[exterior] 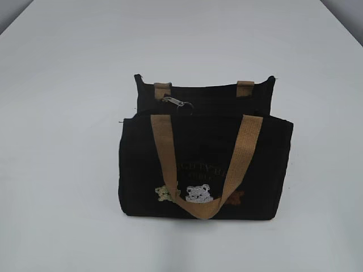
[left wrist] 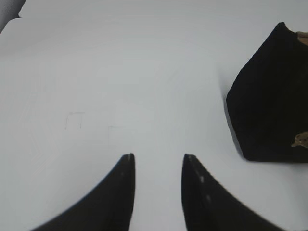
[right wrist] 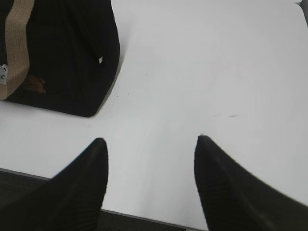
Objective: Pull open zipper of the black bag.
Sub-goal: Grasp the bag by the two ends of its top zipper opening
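Observation:
The black bag (exterior: 204, 164) stands upright in the middle of the white table, with tan handles and small bears on its front. Its zipper runs along the top, and the silver pull tab with ring (exterior: 177, 102) lies near the left end. In the left wrist view my left gripper (left wrist: 158, 156) is open over bare table, and the bag (left wrist: 269, 101) stands off to its right. My right gripper (right wrist: 151, 139) is open wider above the table's near edge, with the bag (right wrist: 67, 53) up to its left. Neither gripper shows in the exterior view.
The white table (exterior: 57, 170) stretches all round the bag. Its front edge (right wrist: 144, 217) lies just under my right gripper, with dark floor below. Faint pencil marks (left wrist: 74, 119) sit on the surface ahead of my left gripper.

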Controlling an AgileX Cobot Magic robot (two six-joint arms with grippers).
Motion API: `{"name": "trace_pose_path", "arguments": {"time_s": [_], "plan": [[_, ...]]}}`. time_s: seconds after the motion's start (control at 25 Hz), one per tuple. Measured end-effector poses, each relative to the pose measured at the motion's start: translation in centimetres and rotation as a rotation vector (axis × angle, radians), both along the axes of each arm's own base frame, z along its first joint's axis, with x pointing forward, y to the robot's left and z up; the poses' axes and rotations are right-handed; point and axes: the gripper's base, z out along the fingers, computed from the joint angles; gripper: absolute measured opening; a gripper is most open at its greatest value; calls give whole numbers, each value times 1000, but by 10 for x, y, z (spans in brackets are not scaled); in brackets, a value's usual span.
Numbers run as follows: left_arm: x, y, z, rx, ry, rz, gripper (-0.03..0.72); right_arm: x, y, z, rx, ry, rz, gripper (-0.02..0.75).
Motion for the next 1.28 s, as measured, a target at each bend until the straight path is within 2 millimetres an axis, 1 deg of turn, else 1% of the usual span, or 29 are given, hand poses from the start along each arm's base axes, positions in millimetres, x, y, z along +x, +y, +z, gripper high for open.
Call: {"name": "trace_pose_path", "arguments": {"time_s": [0.44,0.52,0.6,0.68,0.76,0.84,0.88,1.0,1.08,1.2,1.28], "plan": [[0,-1,0,-13,3,-10,251,0,0,0,0,0,0,445],[5,-5,6,-58,2,-36,251,0,0,0,0,0,0,445],[13,-11,18,-126,-8,-67,251,0,0,1,0,-3,0,445],[27,-16,31,-201,7,-94,251,2,0,4,2,-12,-2,445],[47,-23,42,-284,71,-123,251,9,0,13,6,-28,-7,445],[68,-31,50,-346,144,-166,251,21,0,21,9,-32,-1,445],[83,-35,54,-381,193,-189,253,27,0,26,3,-42,7,445],[121,-46,63,-470,305,-251,253,54,1,38,-29,-63,54,445],[150,-51,61,-507,398,-275,253,75,5,46,-45,-58,89,445],[192,-58,51,-531,522,-278,253,109,13,54,-59,4,142,445],[211,-67,44,-527,571,-299,253,131,22,56,-81,57,188,445]]}}
